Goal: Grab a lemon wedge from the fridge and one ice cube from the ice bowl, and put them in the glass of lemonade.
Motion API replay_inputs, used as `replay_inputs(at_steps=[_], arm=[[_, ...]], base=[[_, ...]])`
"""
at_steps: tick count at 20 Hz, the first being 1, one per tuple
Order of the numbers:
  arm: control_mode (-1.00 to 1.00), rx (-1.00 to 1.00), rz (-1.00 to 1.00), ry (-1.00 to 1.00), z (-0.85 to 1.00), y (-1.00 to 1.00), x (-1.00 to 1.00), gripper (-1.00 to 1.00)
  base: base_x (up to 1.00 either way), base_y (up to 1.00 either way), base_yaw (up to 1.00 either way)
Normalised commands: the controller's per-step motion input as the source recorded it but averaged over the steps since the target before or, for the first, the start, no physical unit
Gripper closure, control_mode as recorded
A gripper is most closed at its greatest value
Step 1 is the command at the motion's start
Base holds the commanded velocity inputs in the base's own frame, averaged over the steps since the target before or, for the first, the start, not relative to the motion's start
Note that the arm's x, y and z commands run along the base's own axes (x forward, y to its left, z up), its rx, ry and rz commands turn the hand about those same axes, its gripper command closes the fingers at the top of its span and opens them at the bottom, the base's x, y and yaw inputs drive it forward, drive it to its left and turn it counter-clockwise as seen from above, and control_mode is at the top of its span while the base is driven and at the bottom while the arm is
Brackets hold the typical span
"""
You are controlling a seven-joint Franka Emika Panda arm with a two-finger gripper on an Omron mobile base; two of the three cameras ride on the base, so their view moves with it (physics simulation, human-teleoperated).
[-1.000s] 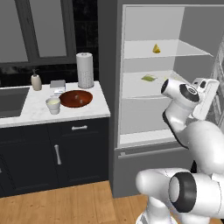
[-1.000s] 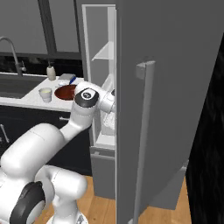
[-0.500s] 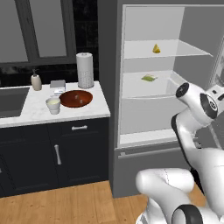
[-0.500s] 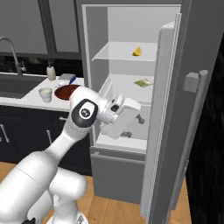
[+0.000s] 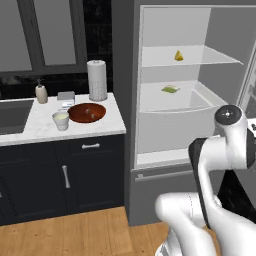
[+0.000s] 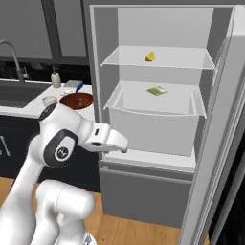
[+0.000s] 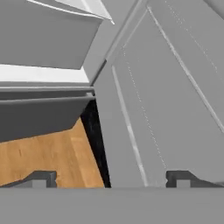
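Hand view: end effector (image 7: 109, 178) wide open, empty, low by fridge (image 6: 158, 119) door; lemon wedge (image 6: 150, 56) well above, top shelf.

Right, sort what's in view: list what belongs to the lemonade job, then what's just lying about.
For the job:
- lemon wedge, top shelf of the open fridge
- ice bowl, on the counter
- glass of lemonade, beside the bowl
- gripper, open, empty

Lying about:
- green-yellow packet, lower shelf
- paper towel roll
- soap dispenser
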Motion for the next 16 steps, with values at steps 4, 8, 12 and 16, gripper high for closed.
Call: replay_inputs(at_steps=[4, 8, 12, 16], arm=[[-1.0, 0.39, 0.04, -0.39, -0.09, 0.99, -0.64, -1.0], [-1.0, 0.38, 0.02, -0.3, -0.09, 0.98, -0.55, -1.0], [-1.0, 0.41, 0.07, -0.24, -0.42, 0.93, -0.2, -1.0], [-1.0, 0.28, 0.12, -0.13, -0.39, 0.74, 0.0, -1.0]], base=[[0.0, 0.0, 0.0], [0.0, 0.0, 0.0], [0.0, 0.0, 0.0], [0.0, 0.0, 0.0]])
